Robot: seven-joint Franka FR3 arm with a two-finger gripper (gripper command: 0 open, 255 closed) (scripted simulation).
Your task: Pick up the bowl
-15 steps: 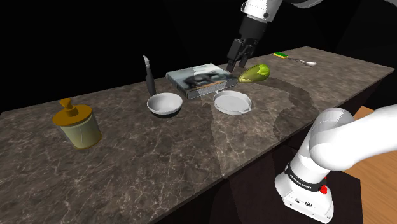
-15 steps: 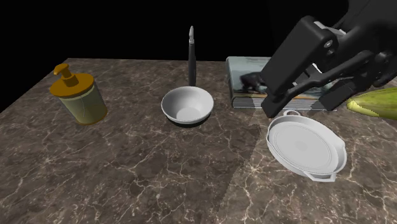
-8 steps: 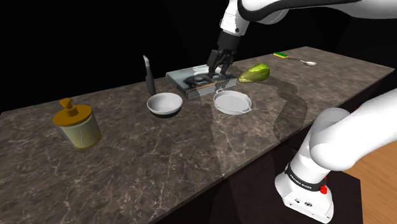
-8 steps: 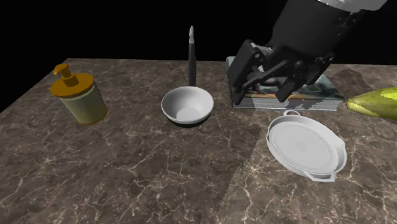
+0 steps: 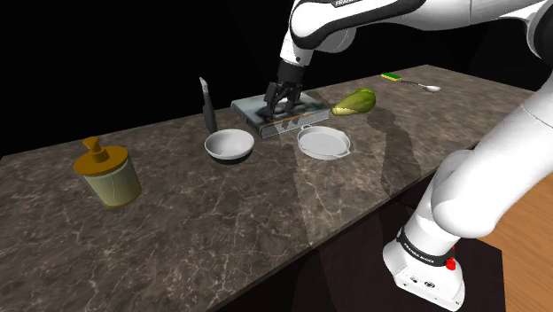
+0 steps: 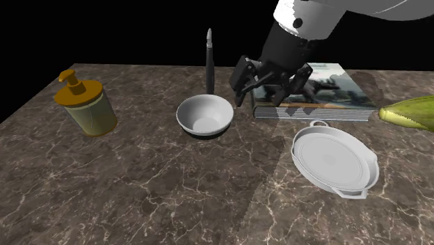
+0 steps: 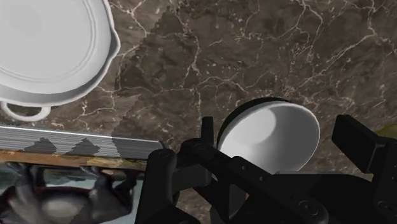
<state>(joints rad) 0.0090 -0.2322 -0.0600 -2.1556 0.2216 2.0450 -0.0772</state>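
My gripper (image 6: 262, 89) hangs open, fingers spread and clasping nothing, above the end of the book (image 6: 327, 89) that lies nearest the bowl (image 6: 204, 115). The bowl is round, smooth and plain white. It stands upright on the dark brown veined stone counter (image 6: 160, 202), just beside that end of the book and apart from me. In the wrist view it lies beyond the gap between my black fingers (image 7: 353, 143), with bare stone around most of its rim.

A black-handled knife (image 6: 209, 62) stands just behind the bowl, pointing up, its tip showing above the counter's far edge, where a black area begins. A shallow white dish (image 6: 335, 161) with small loop handles sits near the book's long side, apart from the bowl. An amber-topped soap dispenser (image 6: 85, 104) stands well apart on the second exterior view's left, and a yellow-green tapered thing (image 6: 410, 111) lies past the book's far end
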